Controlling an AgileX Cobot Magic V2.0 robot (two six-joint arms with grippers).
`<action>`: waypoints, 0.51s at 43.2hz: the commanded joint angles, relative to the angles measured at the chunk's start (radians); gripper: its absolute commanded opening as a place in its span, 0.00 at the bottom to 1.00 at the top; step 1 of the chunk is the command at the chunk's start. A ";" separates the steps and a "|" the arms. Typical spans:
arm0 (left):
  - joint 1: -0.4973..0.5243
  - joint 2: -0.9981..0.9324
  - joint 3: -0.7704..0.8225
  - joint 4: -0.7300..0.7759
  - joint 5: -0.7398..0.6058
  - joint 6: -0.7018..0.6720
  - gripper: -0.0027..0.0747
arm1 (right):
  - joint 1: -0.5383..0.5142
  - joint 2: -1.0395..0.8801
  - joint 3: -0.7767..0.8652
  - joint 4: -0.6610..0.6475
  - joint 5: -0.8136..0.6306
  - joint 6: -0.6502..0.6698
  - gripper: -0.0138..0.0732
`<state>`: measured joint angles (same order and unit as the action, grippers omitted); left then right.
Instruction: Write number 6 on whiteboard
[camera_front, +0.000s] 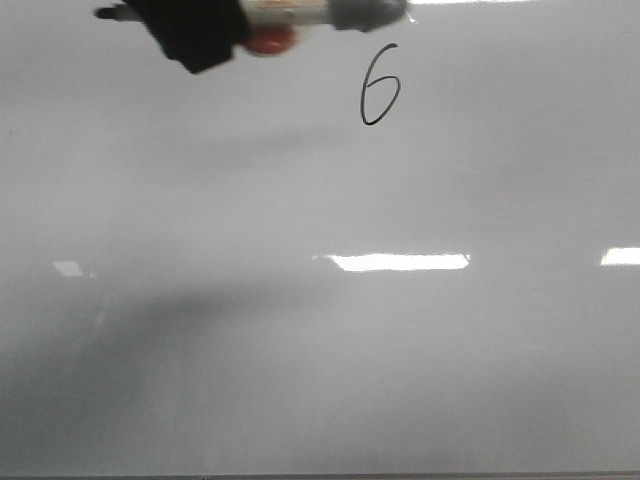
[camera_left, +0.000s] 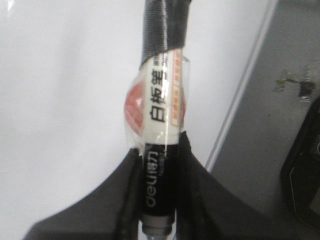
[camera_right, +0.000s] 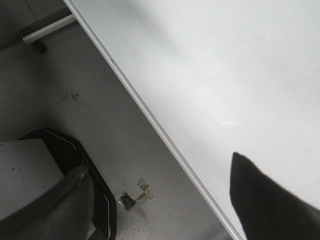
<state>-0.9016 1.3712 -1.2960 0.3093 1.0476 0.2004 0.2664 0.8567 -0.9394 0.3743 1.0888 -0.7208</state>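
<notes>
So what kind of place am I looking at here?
Probably a lab or workshop test bench: a large glossy white whiteboard lies flat as the work surface, a bare, stained grey concrete floor shows beside it, and bright rectangular ceiling-light reflections glare on the board.

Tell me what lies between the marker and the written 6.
Nothing: in the front view only bare whiteboard separates the marker, gripped by the left claw, from the number 6.

A grey floor (camera_right: 100, 125) lies beyond the edge; a dark black-rimmed base (camera_right: 75, 160) sits at eight o'clock, small debris (camera_right: 135, 197) at six, a pale bar (camera_right: 47, 30) at eleven.
</notes>
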 joint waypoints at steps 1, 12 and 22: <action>0.062 -0.060 -0.029 0.124 0.040 -0.155 0.14 | -0.008 -0.009 -0.033 0.018 -0.044 0.004 0.83; 0.408 -0.175 0.078 0.131 -0.041 -0.297 0.14 | -0.008 -0.009 -0.033 0.019 -0.044 0.004 0.83; 0.676 -0.246 0.258 0.128 -0.295 -0.500 0.14 | -0.008 -0.004 -0.033 0.020 -0.050 0.004 0.83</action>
<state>-0.2890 1.1611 -1.0674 0.4156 0.9018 -0.2074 0.2664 0.8567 -0.9394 0.3725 1.0888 -0.7146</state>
